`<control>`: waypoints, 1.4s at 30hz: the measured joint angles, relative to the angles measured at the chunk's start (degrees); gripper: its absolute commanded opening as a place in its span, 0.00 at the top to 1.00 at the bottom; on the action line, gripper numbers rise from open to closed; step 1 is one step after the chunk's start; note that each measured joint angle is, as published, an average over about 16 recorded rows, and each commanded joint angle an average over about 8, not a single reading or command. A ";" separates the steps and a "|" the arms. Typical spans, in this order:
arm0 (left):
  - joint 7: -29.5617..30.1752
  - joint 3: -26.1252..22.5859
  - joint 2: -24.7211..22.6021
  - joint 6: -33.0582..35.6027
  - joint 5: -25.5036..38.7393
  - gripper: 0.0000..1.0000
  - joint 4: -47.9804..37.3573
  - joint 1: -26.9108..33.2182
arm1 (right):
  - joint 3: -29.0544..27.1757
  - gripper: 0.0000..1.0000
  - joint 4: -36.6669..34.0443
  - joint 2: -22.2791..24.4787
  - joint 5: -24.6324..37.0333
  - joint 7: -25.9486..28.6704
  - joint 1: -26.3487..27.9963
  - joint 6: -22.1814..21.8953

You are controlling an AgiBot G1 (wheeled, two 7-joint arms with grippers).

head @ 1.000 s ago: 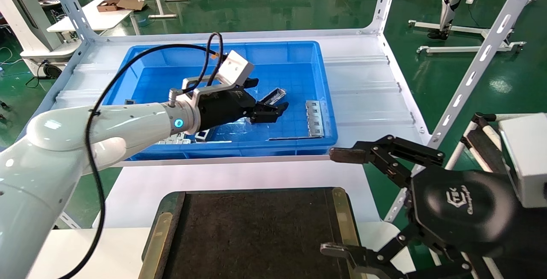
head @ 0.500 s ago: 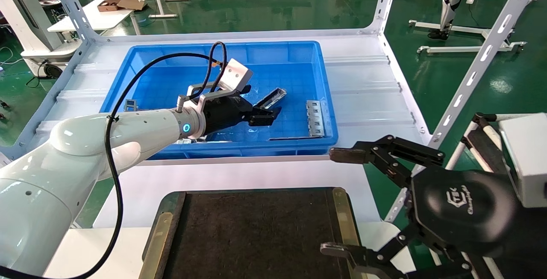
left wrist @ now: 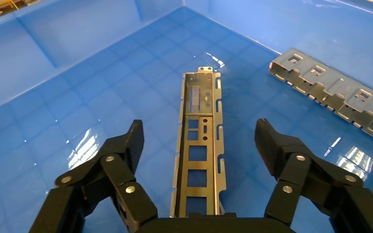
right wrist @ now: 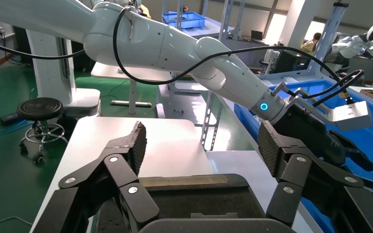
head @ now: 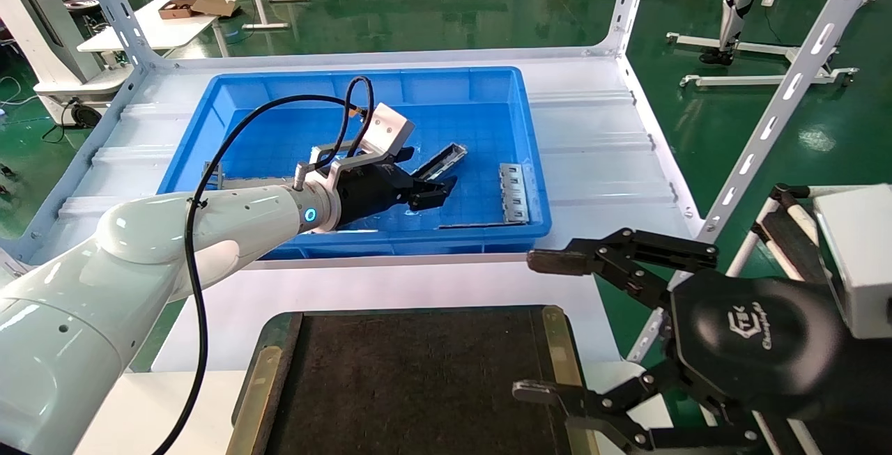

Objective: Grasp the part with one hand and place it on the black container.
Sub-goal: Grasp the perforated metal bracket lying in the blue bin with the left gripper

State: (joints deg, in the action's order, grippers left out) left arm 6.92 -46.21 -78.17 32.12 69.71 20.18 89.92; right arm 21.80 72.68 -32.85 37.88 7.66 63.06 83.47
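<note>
The part (head: 443,159) is a slim silvery channel lying on the floor of the blue bin (head: 446,74). In the left wrist view the part (left wrist: 198,160) lies lengthwise between my open fingers, touching neither. My left gripper (head: 433,192) (left wrist: 200,136) is open, low inside the bin, straddling the part's near end. The black container (head: 411,378) (right wrist: 199,199) sits at the table's front, with nothing on it. My right gripper (head: 534,327) (right wrist: 202,138) is open and empty, hovering beside the container's right brass strip (head: 557,350).
A grey ladder-like strip (head: 513,192) (left wrist: 331,90) lies in the bin to the right of the part. A flat plate (head: 471,225) lies by the bin's front wall. More metal pieces (head: 212,173) lie at the bin's left. White rack posts (head: 773,117) stand at the right.
My left arm has come lower and a little nearer, bringing the open gripper down around the part's near end. The right gripper stayed in place. The part has not moved.
</note>
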 measured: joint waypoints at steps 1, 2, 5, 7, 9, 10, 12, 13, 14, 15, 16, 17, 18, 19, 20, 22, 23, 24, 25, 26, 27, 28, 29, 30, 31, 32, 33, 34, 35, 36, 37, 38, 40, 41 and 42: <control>0.11 -0.41 0.03 -0.11 -0.33 1.00 0.06 0.00 | 0.00 1.00 0.00 0.00 0.00 0.00 0.00 0.00; 0.21 -0.80 0.06 -0.21 -0.65 1.00 0.11 0.00 | 0.00 1.00 0.00 0.00 0.00 0.00 0.00 0.00; 0.48 -1.86 0.17 -0.38 -1.54 1.00 0.31 0.01 | 0.00 1.00 0.00 0.00 0.00 0.00 0.00 0.00; 0.64 -2.49 0.27 -0.39 -2.08 1.00 0.48 0.03 | 0.00 1.00 0.00 0.00 0.00 0.00 0.00 0.00; 0.79 -3.06 0.38 -0.35 -2.55 1.00 0.69 0.04 | 0.00 1.00 0.00 0.00 0.00 0.00 0.00 0.00; 0.87 -3.33 0.45 -0.30 -2.78 1.00 0.80 0.04 | 0.00 1.00 0.00 0.00 0.00 0.00 0.00 0.00; 1.02 -3.80 0.59 -0.17 -3.17 1.00 1.05 0.03 | 0.01 1.00 0.00 0.00 0.00 0.00 0.00 0.00; 1.09 -4.01 0.67 -0.10 -3.35 1.00 1.18 0.02 | 0.01 1.00 0.00 0.00 0.00 0.00 0.00 0.00; 1.16 -4.20 0.75 -0.04 -3.52 1.00 1.32 0.00 | 0.01 1.00 0.00 0.00 0.00 0.00 0.00 0.00; 1.23 -4.37 0.83 0.03 -3.68 1.00 1.47 -0.02 | 0.01 1.00 0.00 0.00 0.00 0.00 0.00 0.00; 1.27 -4.51 0.94 0.10 -3.85 1.00 1.65 -0.06 | 0.01 1.00 0.00 0.00 -0.01 0.00 0.00 0.00; 1.28 -4.62 1.05 0.18 -4.01 1.00 1.84 -0.11 | 0.01 1.00 0.00 0.00 -0.01 0.00 0.00 0.00; 1.28 -4.70 1.17 0.27 -4.18 1.00 2.05 -0.17 | 0.01 1.00 0.00 0.00 -0.01 0.00 0.00 0.00; 1.24 -4.74 1.32 0.39 -4.38 1.00 2.29 -0.23 | 0.01 1.00 0.00 0.00 -0.01 0.00 0.00 0.00; 1.17 -4.74 1.50 0.55 -4.60 1.00 2.55 -0.29 | 0.01 1.00 0.00 0.00 -0.01 0.00 0.00 0.00; 0.97 -4.61 1.92 0.97 -5.11 1.00 3.16 -0.39 | 0.01 1.00 0.00 0.00 -0.01 -0.01 0.00 0.00; 0.83 -4.49 2.17 1.25 -5.39 1.00 3.51 -0.44 | 0.01 1.00 0.00 0.00 -0.01 -0.01 0.00 0.00; 0.67 -4.34 2.44 1.57 -5.71 1.00 3.90 -0.48 | 0.01 1.00 0.00 0.00 -0.01 -0.01 0.00 0.00; 0.50 -4.15 2.75 1.97 -6.06 1.00 4.35 -0.50 | 0.01 1.00 0.00 0.00 -0.01 -0.01 0.00 0.00; 0.31 -3.94 3.09 2.42 -6.43 1.00 4.83 -0.52 | 0.01 1.00 0.00 0.00 -0.01 -0.01 0.00 0.00; 0.12 -3.69 3.46 2.92 -6.83 1.00 5.36 -0.53 | 0.01 1.00 0.00 0.00 -0.01 -0.01 0.00 0.00; -0.07 -3.42 3.88 3.52 -7.27 1.00 5.97 -0.53 | 0.01 1.00 0.00 0.01 -0.01 -0.01 0.00 -0.01; -0.27 -3.13 4.33 4.19 -7.72 1.00 6.64 -0.52 | 0.01 1.00 0.00 0.01 -0.01 -0.01 0.00 -0.01; -0.46 -2.83 4.82 4.93 -8.19 1.00 7.36 -0.51 | 0.01 1.00 0.00 0.01 -0.01 -0.01 0.00 -0.01; -0.65 -2.53 5.34 5.72 -8.67 1.00 8.14 -0.49 | 0.02 1.00 0.00 0.01 -0.01 -0.01 0.00 -0.01; -0.81 -2.22 5.91 6.59 -9.16 1.00 8.97 -0.47 | 0.02 1.00 0.00 0.01 -0.01 -0.01 0.00 -0.01; -0.95 -1.91 6.50 7.50 -9.65 1.00 9.86 -0.44 | 0.02 1.00 0.00 0.01 -0.01 -0.01 0.00 -0.01; -1.05 -1.60 7.15 8.47 -10.16 1.00 10.81 -0.41 | 0.02 1.00 0.00 0.01 -0.01 -0.01 0.00 -0.01; -1.10 -1.31 7.80 9.45 -10.66 1.00 11.80 -0.39 | 0.02 1.00 0.00 0.01 -0.01 -0.01 0.00 -0.01; -1.12 -1.03 8.48 10.45 -11.15 1.00 12.83 -0.39 | 0.02 1.00 0.00 0.01 -0.01 -0.01 0.00 -0.01; -1.10 -0.76 9.21 11.47 -11.64 1.00 13.93 -0.42 | 0.02 1.00 0.00 0.01 -0.01 -0.01 0.00 -0.01; -1.03 -0.52 9.95 12.47 -12.13 1.00 15.06 -0.48 | 0.02 1.00 0.00 0.01 -0.01 -0.01 0.01 -0.01; -0.77 -0.06 11.54 14.51 -13.09 1.00 17.50 -0.70 | 0.02 1.00 0.00 0.01 -0.01 -0.01 0.01 -0.01; -0.58 0.13 12.38 15.51 -13.56 1.00 18.79 -0.88 | 0.02 1.00 0.00 0.01 -0.01 -0.01 0.01 -0.01; -0.35 0.31 13.26 16.50 -14.03 1.00 20.14 -1.08 | 0.02 1.00 0.00 0.01 -0.01 -0.01 0.01 -0.01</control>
State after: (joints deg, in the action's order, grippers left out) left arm 6.58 -45.90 -64.92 48.62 55.68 40.32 88.83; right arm 21.82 72.68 -32.85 37.87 7.65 63.07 83.47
